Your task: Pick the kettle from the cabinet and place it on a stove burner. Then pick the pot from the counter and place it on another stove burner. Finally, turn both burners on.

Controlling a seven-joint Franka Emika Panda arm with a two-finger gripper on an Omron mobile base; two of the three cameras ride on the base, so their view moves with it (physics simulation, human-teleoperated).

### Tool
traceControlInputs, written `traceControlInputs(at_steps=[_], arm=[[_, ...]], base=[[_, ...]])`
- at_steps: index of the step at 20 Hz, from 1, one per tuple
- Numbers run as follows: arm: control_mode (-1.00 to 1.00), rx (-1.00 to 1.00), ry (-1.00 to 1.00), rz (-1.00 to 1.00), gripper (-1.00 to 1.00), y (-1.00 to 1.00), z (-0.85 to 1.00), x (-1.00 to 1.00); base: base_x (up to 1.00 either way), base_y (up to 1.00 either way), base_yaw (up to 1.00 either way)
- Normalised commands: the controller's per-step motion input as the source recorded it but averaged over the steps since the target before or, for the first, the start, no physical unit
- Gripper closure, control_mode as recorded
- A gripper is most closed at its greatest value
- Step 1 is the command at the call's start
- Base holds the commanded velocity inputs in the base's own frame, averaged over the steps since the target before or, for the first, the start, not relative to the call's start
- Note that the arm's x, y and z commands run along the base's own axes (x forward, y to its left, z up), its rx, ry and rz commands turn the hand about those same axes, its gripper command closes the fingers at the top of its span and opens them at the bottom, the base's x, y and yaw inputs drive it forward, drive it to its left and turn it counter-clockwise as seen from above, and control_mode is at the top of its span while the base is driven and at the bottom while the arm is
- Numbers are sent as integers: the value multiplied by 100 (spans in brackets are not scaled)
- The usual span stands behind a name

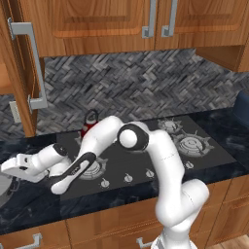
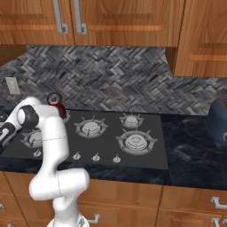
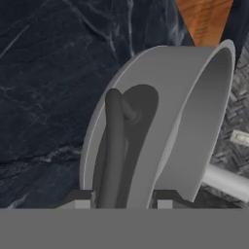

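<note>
Pot (image 3: 165, 121) placement: you will find it at the far left of the table (image 1: 29, 204), beyond the left edge of the cooktop (image 2: 146, 155). In the hand view its grey wall and rim stand between the two tips of the end effector (image 3: 119, 202), one tip on either side of the wall, so the jaws are narrowed onto the pot rim. One small side handle lies inside the pot's outline in that view.

Note the kettle (image 1: 90, 121). It sits on the rear left burner, partly hidden behind the arm's forearm in both base views. The arm itself reaches low across the front left burner (image 2: 33, 138) and covers much of it.

Observe the open cabinet door (image 1: 22, 73) with its long grey bar handle, hanging above the left end of the table, close over the end effector's working area. A dark blue rounded vessel (image 2: 218, 119) stands on the table right of the cooktop, well apart.

Surface: glossy black veined stone. Backsplash: grey herringbone tile. Cabinets: brown wood above and below.

Count: five burners, five front knobs, one kettle, one pot.
</note>
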Motion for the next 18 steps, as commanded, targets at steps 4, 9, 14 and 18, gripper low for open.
traceControlInputs(at_steps=[4,9,14,18], arm=[[-100,1,0,-2,100,-19,41,-11],[-100,0,0,-2,100,-15,35,-13],[-100,0,0,-2,100,-19,34,-14],[-100,0,0,-3,100,-31,28,-10]], base=[[0,0,0],[0,0,0],[0,0,0],[0,0,0]])
